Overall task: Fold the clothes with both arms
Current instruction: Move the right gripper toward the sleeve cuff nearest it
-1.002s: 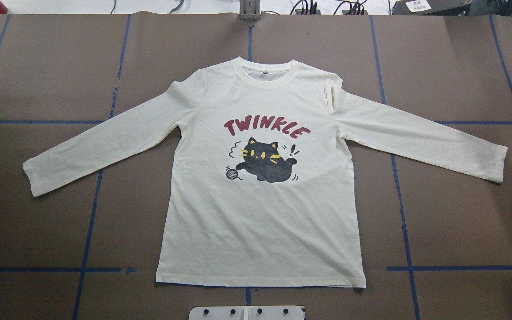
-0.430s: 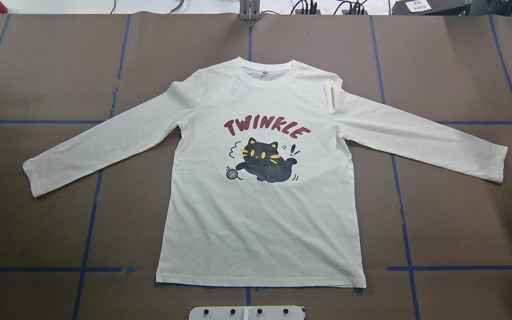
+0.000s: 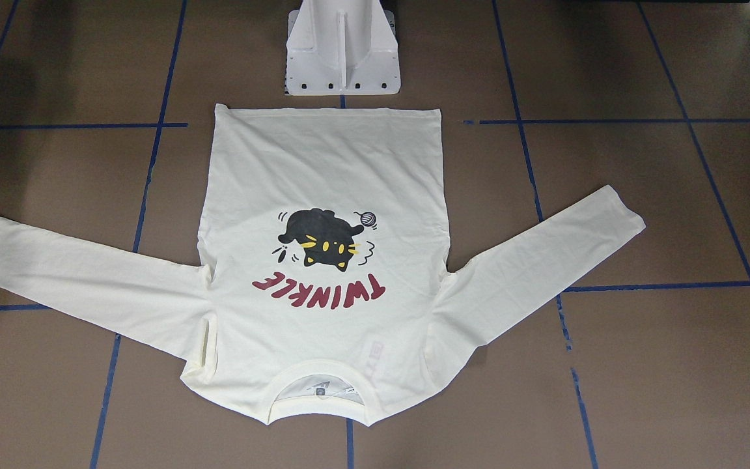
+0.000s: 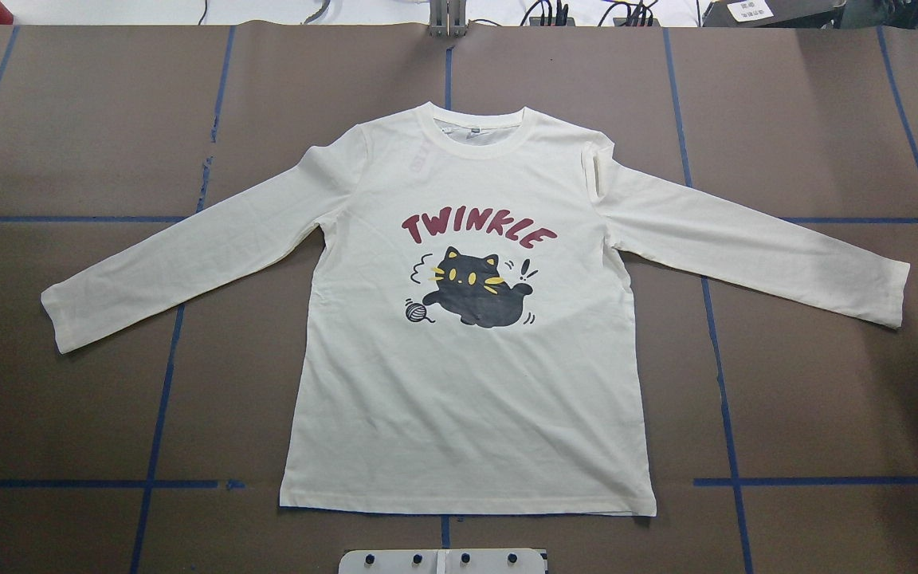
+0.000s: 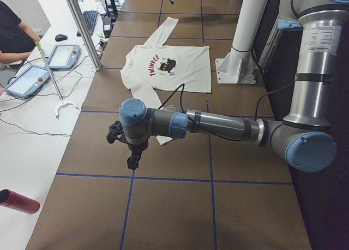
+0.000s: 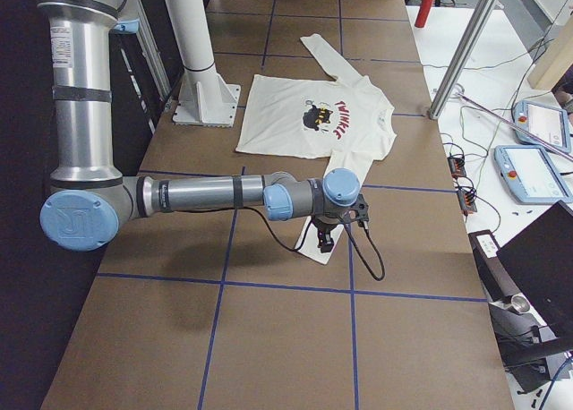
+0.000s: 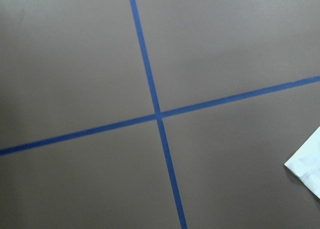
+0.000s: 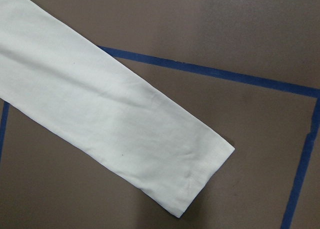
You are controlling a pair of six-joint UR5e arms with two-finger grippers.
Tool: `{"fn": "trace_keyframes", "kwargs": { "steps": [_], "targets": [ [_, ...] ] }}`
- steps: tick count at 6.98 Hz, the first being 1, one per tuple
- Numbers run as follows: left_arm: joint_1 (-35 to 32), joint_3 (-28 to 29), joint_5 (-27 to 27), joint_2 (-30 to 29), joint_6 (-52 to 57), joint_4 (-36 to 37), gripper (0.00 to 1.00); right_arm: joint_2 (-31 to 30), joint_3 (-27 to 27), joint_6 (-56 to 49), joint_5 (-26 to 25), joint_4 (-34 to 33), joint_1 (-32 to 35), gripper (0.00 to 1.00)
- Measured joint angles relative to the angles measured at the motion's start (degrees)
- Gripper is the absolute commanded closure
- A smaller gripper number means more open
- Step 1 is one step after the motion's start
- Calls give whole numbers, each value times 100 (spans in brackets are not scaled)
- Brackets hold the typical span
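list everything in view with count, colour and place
long-sleeved T-shirt: 1, cream with black cat print, flat mid-table, sleeves spread
table: 1, brown, under the shirt
tape lines: several, blue, on table
pedestal: 1, white, beside the shirt's hem
teach pendants: 2, grey, on the side bench
cylinder: 1, red, on bench
operator: 1, black top, at the bench
left arm: 1, grey, blue caps, beside left cuff
right arm: 1, same, over right cuff
left gripper: 1, black, pointing down
right gripper: 1, black, pointing down
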Motion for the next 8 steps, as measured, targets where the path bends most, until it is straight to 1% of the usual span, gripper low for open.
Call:
{"fn": "trace_keyframes", "kwargs": {
  "steps": [1,2,3,4,5,6,8],
  "targets": [
    [1,2,-30,51,3,-132,0,149,-305,415,-287,446,-191,2],
    [1,10,-89,72,1,-206,0,287,-660,741,-490,870,-313,11],
    [2,14,-148,83,-8,-239,0,383,-1092,960,-583,1277,-366,19],
    [2,20,-203,86,-16,-250,0,451,-1560,1126,-614,1693,-383,22],
    [2,27,-260,88,-21,-254,0,492,-1875,1325,-616,2003,-387,30],
    [2,30,-285,89,-24,-255,0,532,-2003,1518,-612,2138,-414,30],
    [2,23,-303,95,-27,-250,0,594,-2057,1688,-613,2214,-534,30]
  ]
}}
